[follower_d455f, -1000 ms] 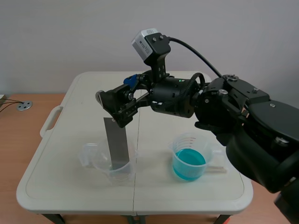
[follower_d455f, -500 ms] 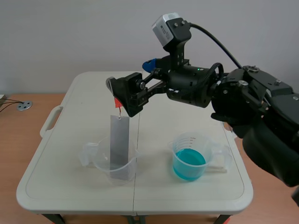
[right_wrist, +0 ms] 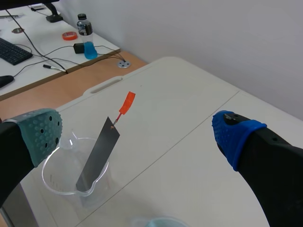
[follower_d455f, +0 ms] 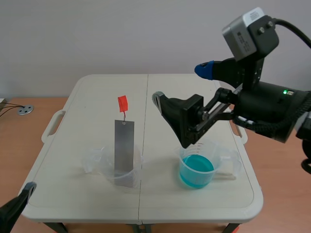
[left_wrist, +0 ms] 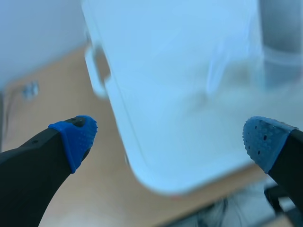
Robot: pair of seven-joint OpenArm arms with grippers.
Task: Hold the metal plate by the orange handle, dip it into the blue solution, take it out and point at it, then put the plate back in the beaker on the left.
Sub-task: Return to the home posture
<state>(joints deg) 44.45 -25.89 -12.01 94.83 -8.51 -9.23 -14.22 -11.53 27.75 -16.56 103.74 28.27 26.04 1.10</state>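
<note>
- White table point(follower_d455f: 97, 97) against a plain wall; the plate point(follower_d455f: 123, 148) stands tilted in the left beaker point(follower_d455f: 104, 167), its handle point(follower_d455f: 122, 103) free at the top.
- Right gripper point(follower_d455f: 181, 83), by the handle half a second ago, has pulled back above the blue solution point(follower_d455f: 197, 170), fingers spread and holding nothing.
- Left gripper point(left_wrist: 170, 139) has just come in low at the table's near corner, fingers spread; its view is blurred, probably mid-move.
- Plate released, so the put-back looks done.
</note>
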